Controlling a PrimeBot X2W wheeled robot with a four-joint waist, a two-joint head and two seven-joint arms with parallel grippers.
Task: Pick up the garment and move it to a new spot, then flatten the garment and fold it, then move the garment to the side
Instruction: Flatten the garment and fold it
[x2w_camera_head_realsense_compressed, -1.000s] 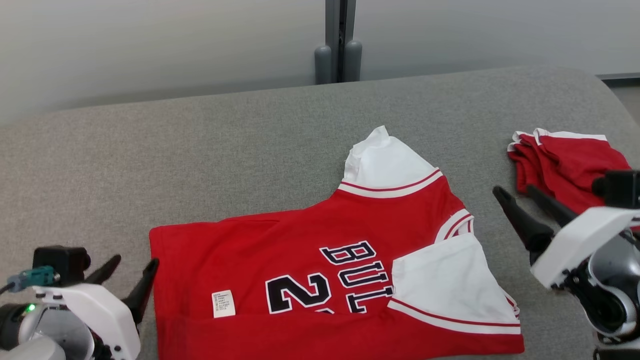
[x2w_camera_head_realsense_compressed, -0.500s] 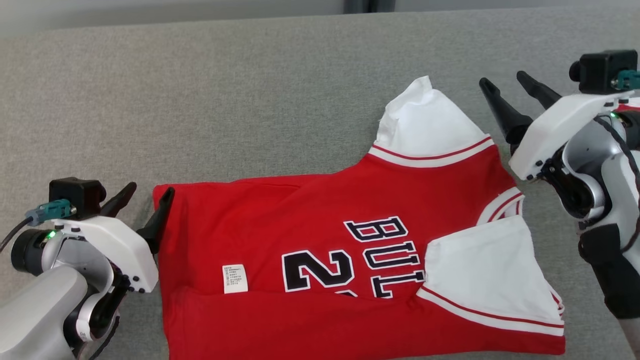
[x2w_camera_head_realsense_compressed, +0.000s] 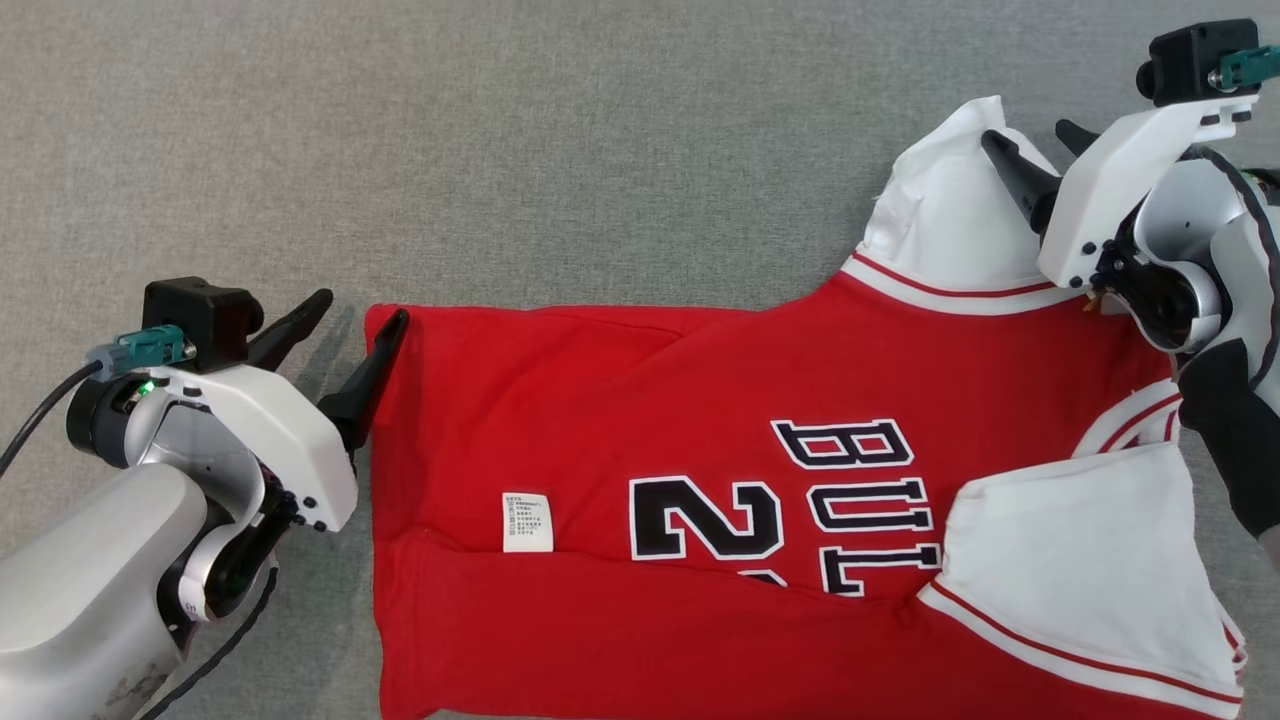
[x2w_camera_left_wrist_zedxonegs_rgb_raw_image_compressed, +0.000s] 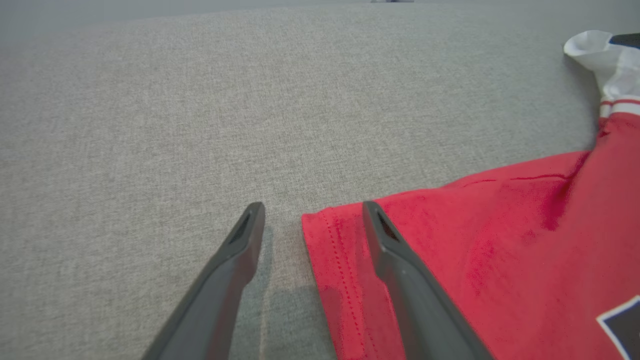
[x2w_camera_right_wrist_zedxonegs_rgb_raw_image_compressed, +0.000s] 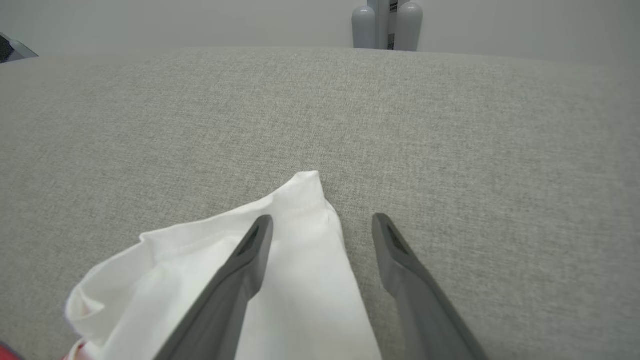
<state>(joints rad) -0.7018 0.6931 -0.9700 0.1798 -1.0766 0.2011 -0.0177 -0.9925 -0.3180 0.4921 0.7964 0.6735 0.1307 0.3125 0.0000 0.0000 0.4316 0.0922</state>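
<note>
You are looking down on a grey woven surface (x2w_camera_head_realsense_compressed: 600, 150), and the garment (x2w_camera_head_realsense_compressed: 650, 400), a red jersey, lies flat on it across the middle and right of the head view. Its near edge is folded up over the lower part of the print.

Two white sleeves with red-striped trim show at the right: the far sleeve (x2w_camera_head_realsense_compressed: 950, 220) and the near sleeve (x2w_camera_head_realsense_compressed: 1070, 560).

Your left gripper (x2w_camera_head_realsense_compressed: 362, 305) stands wide open and holds nothing. In its wrist view the jersey's far left hem corner lies between the fingers, with one finger over red cloth and the other over grey.

Your right gripper (x2w_camera_head_realsense_compressed: 1028, 130) is just as wide and also empty. It straddles the edge of the far sleeve, with one finger over white cloth and the other over grey.

The black, white-edged print reads "BUL" (x2w_camera_head_realsense_compressed: 850, 480), turned sideways, beside a "2" (x2w_camera_head_realsense_compressed: 705, 520); the rest is covered. The white label (x2w_camera_head_realsense_compressed: 527, 521) has print too small to read.
</note>
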